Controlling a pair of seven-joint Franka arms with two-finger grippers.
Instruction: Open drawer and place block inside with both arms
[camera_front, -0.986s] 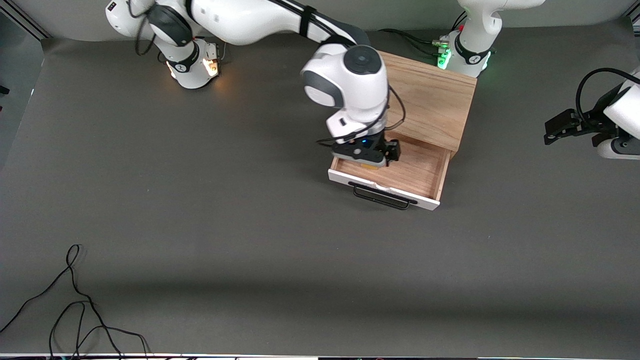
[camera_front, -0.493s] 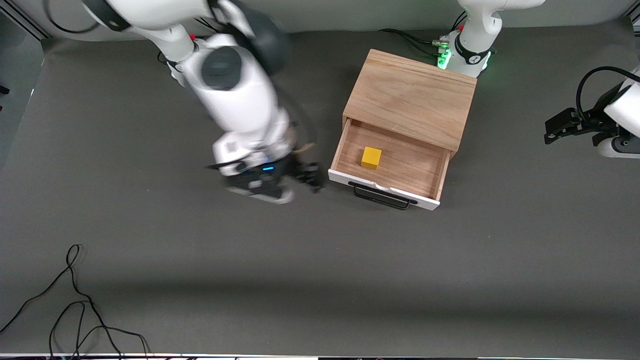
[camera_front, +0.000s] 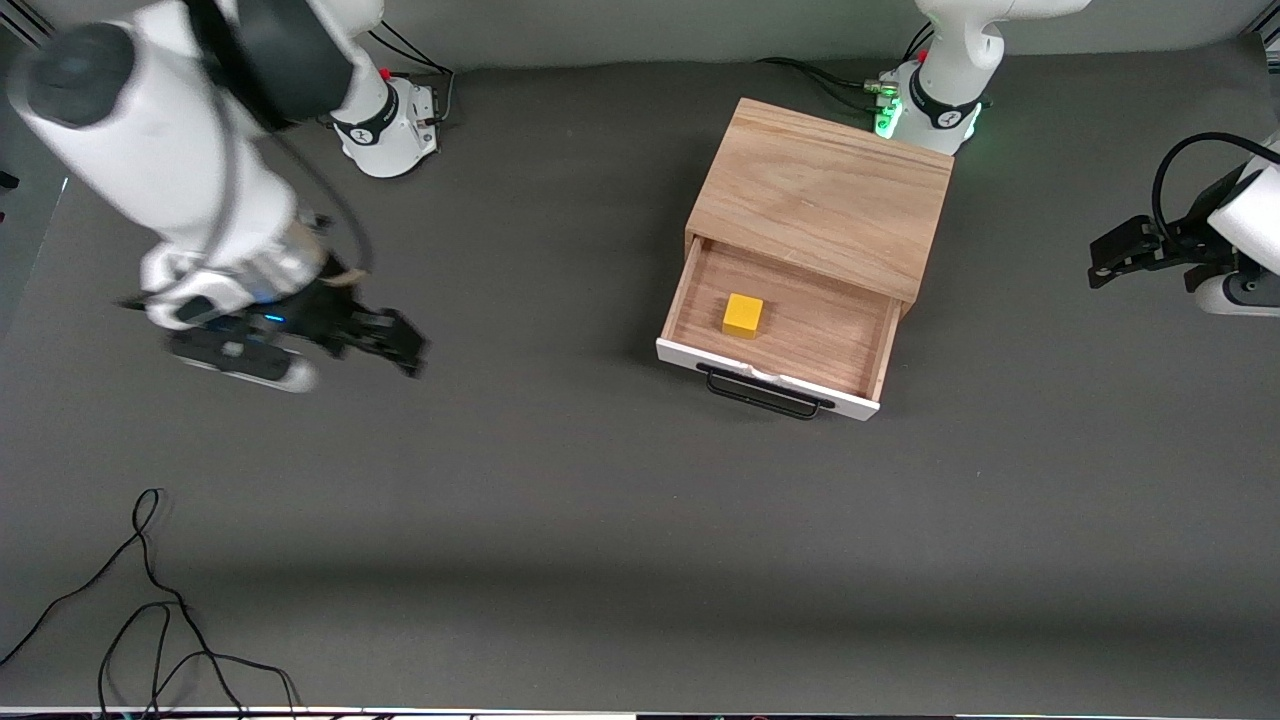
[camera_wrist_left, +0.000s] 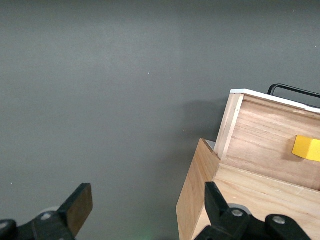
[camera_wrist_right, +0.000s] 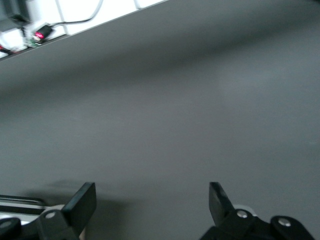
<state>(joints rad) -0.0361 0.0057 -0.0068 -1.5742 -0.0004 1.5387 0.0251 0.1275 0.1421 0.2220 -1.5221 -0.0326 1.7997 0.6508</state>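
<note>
The drawer of the light oak box stands pulled open, with its white front panel and black bar handle facing the front camera. The yellow block lies inside on the wood floor; it also shows in the left wrist view. My right gripper is open and empty over bare table at the right arm's end. My left gripper is open and empty, waiting at the left arm's end of the table. The box's corner shows in the left wrist view.
A grey mat covers the table. Loose black cables lie at the near corner on the right arm's end. The arm bases stand along the edge farthest from the front camera.
My right gripper let go of the block in the drawer, rose and swung away to the right arm's end of the table. The block stays in the drawer. The left arm has not moved.
</note>
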